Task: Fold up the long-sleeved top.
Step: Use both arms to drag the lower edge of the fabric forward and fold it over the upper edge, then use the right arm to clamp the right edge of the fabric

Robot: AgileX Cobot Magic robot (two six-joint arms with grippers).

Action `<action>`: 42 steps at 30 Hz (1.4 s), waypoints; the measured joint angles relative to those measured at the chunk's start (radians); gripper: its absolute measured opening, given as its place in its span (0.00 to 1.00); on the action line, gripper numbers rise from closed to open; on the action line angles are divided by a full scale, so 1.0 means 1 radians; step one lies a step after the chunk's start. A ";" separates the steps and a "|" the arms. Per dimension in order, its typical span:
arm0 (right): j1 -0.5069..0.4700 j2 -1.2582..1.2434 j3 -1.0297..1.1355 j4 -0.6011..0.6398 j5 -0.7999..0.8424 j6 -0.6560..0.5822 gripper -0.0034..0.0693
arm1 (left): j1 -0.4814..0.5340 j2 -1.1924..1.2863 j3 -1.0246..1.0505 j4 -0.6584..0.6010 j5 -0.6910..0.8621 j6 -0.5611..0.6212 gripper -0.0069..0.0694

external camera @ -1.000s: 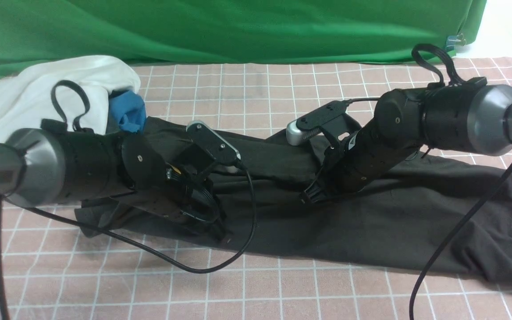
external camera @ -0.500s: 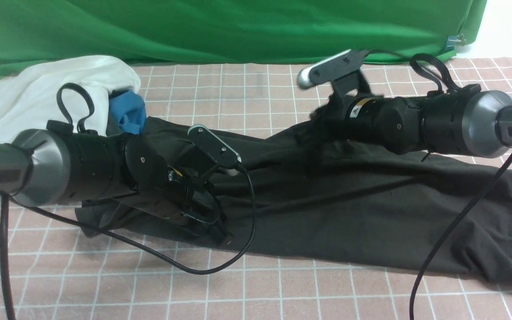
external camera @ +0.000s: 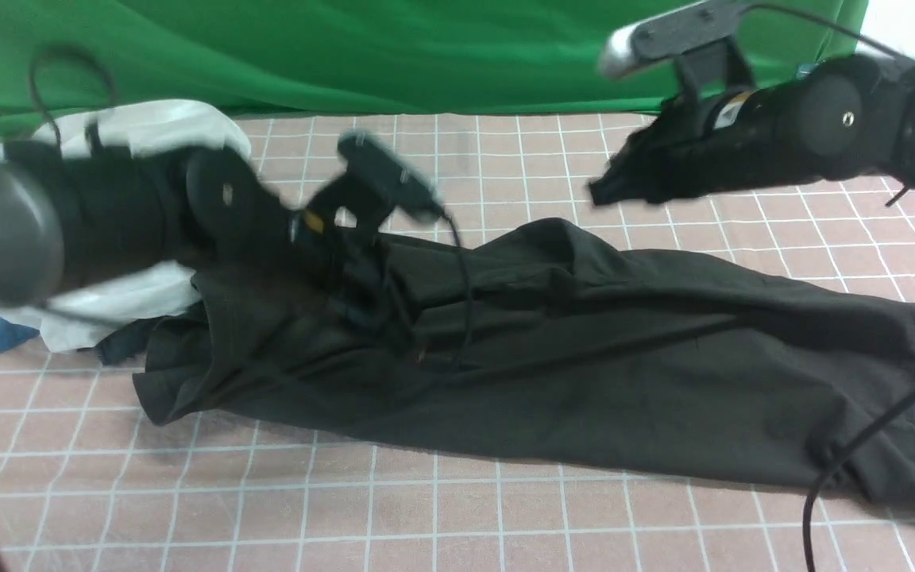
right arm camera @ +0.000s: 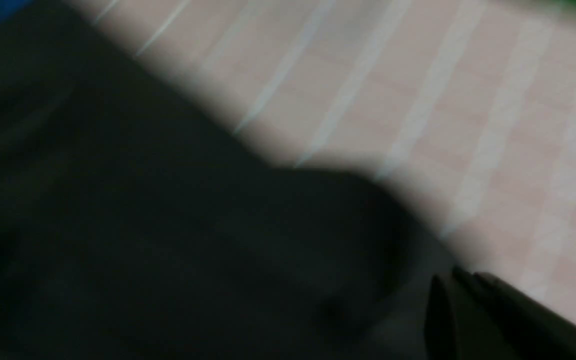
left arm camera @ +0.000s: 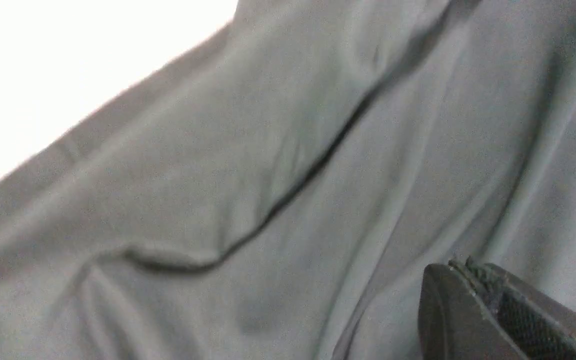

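The long-sleeved top [external camera: 624,381], very dark and wrinkled, lies stretched across the checked table from left to right. My left gripper [external camera: 358,306] is blurred and hovers over the top's left part. Its jaws are shut in the left wrist view [left arm camera: 460,266], where I see no cloth between them and the top [left arm camera: 268,150] fills the background. My right gripper [external camera: 599,193] is shut and holds nothing. It hangs above the table beyond the top's far edge. In the right wrist view its closed tips [right arm camera: 455,280] sit over the top's [right arm camera: 143,240] border.
A white garment [external camera: 148,131] lies at the back left, partly under my left arm. A blue cloth [external camera: 5,335] and a small dark cloth [external camera: 117,345] lie beside it. A green backdrop [external camera: 426,56] closes the far side. Black cables [external camera: 862,453] trail over the top.
Both arms have risen. The right gripper lifted off the top's middle, up and to the back right. The left gripper rose from the front hem, and the top's left end lies as it did before.
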 joint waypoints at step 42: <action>-0.009 -0.089 0.096 0.042 0.009 -0.060 0.10 | 0.236 0.200 -0.401 0.104 0.388 -0.056 0.13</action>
